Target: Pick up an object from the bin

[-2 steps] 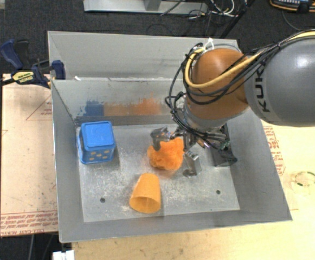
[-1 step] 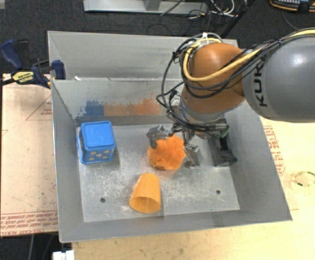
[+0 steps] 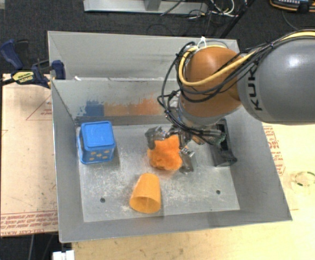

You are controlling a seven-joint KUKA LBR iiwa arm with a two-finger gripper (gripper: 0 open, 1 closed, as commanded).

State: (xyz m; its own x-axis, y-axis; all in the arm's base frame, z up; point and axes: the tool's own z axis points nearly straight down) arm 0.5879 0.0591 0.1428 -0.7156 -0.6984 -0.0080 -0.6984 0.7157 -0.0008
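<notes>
The end effector (image 3: 171, 151) is hanging low at the centre of the grey bin (image 3: 65, 145), its fingers clamping a crumpled orange lump (image 3: 164, 157) that is sitting directly between them. An orange cup (image 3: 146, 194) is lying on its side just below-left, and a blue cube (image 3: 97, 141) is resting well apart at the left.

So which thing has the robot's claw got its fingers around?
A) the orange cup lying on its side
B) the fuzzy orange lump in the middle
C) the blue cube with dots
B: the gripper has a finger on each side of the fuzzy orange lump in the middle of the bin. The blue cube sits apart at the left and the orange cup lies apart nearer the front.
</notes>
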